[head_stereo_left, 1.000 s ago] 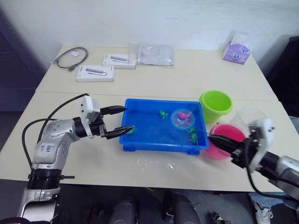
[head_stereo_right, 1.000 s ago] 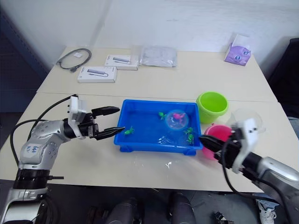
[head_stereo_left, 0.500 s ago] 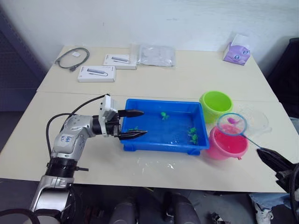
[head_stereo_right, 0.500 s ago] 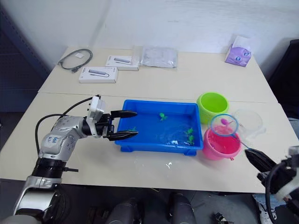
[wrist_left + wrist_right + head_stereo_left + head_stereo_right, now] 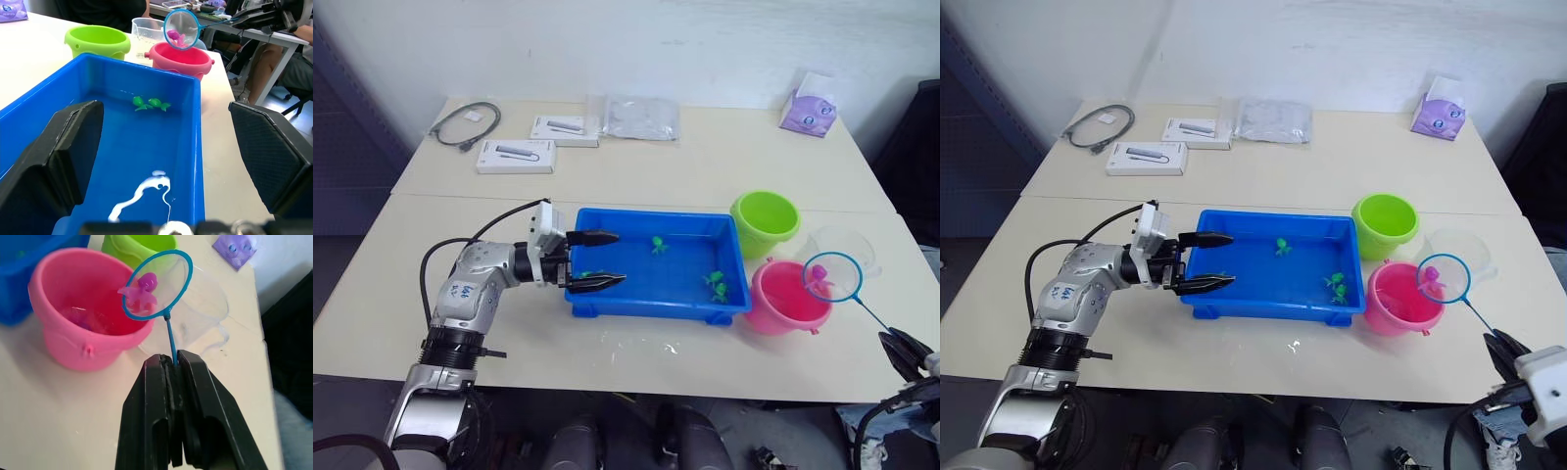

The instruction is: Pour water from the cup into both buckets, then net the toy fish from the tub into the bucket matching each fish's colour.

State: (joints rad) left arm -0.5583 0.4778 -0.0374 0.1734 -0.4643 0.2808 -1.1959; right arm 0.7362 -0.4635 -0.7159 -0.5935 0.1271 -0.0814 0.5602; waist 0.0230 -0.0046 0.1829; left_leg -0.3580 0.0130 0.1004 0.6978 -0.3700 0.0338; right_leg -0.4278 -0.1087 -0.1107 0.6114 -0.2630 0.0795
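The blue tub [image 5: 636, 294] holds a few green toy fish [image 5: 716, 285] in shallow water. To its right stand the lime green bucket [image 5: 766, 221] and the pink bucket [image 5: 785, 299], with the clear cup [image 5: 854, 247] behind the pink one. My right gripper [image 5: 171, 360] is shut on the net's thin handle. The net hoop [image 5: 832, 277] carries a magenta fish [image 5: 142, 290] and hangs by the pink bucket's right rim, in front of the cup. My left gripper [image 5: 619, 258] is open, its fingers spread over the tub's left end.
Two white boxes [image 5: 514, 155] and a grey cable [image 5: 462, 122] lie at the back left, with a clear plastic bag [image 5: 641, 116] beside them. A purple tissue pack [image 5: 808, 113] is at the back right. Spilled water [image 5: 641, 343] glistens in front of the tub.
The net rose out of the tub with a pink fish, passed over the pink bucket and now sits at its right rim. My left gripper moved right to the tub's end.
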